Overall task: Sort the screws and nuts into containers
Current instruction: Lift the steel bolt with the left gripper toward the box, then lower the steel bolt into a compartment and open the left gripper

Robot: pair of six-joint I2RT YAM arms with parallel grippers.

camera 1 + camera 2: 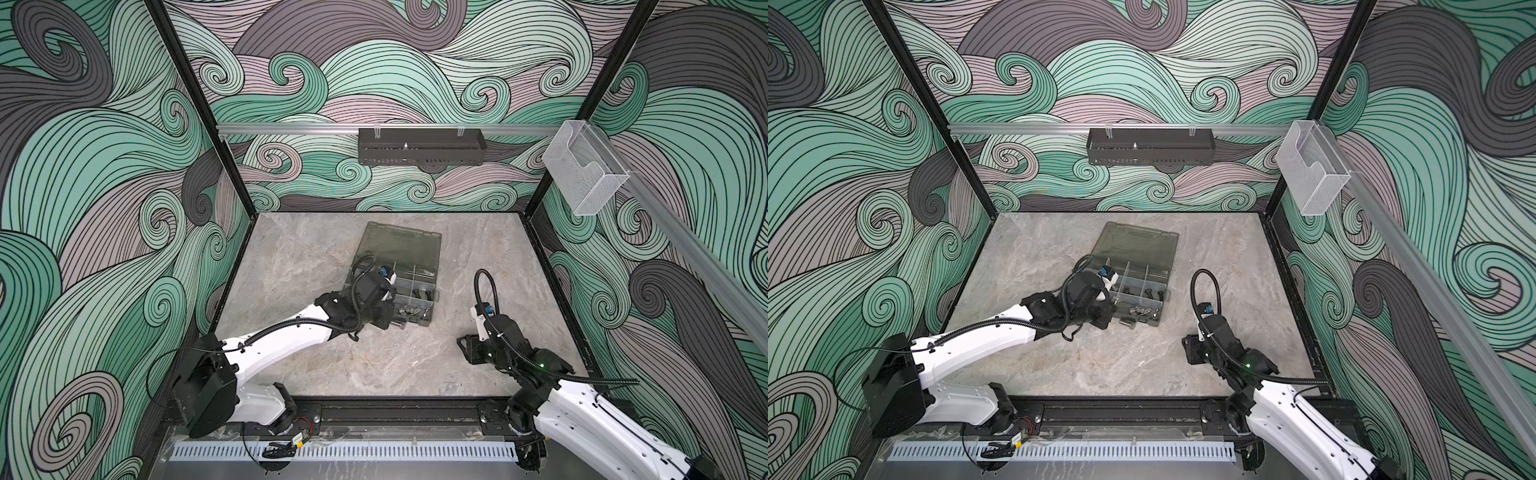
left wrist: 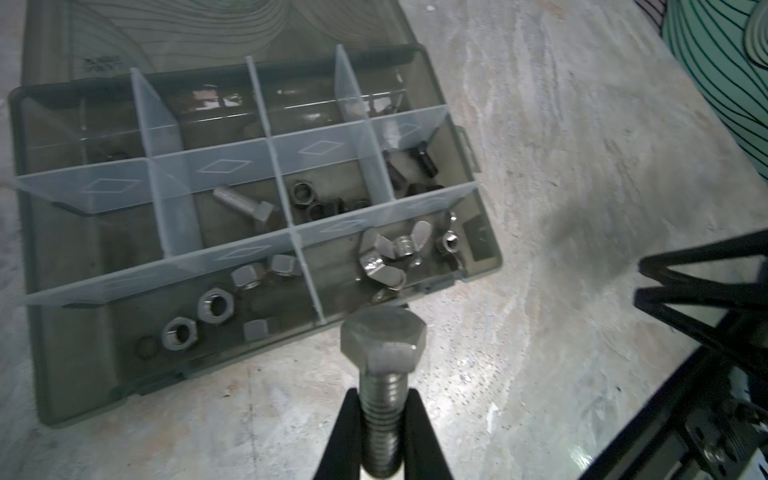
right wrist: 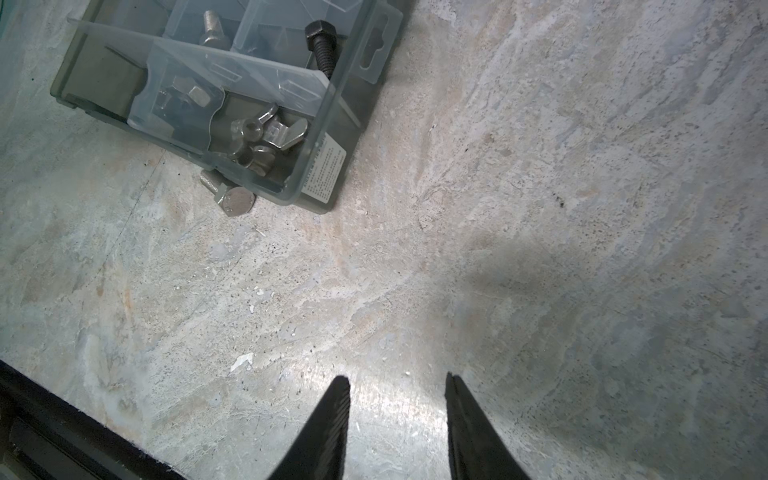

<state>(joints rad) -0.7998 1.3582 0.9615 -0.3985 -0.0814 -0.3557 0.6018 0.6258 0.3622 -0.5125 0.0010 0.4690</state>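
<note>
Where swirled walls enclose it, the marbled tabletop bears the organiser case.

Left gripper pinches a silver screw (head outward) beside the organiser case; wing nuts inside.

The table has a grey, marble-like top with beige veins. In the right wrist view a small white fleck lies on it. On three sides the walls carry swirling waves in green, mauve and dark grey, framed by black posts. A silver rail runs along the back wall, and a black perforated tray hangs from it by two clips. A shiny dot at the tray's middle may be a fastening, but it is too small to tell. A white wire-mesh box hangs on the right wall, near the back corner. Along the front edge run a black track and a white slotted strip.
</note>
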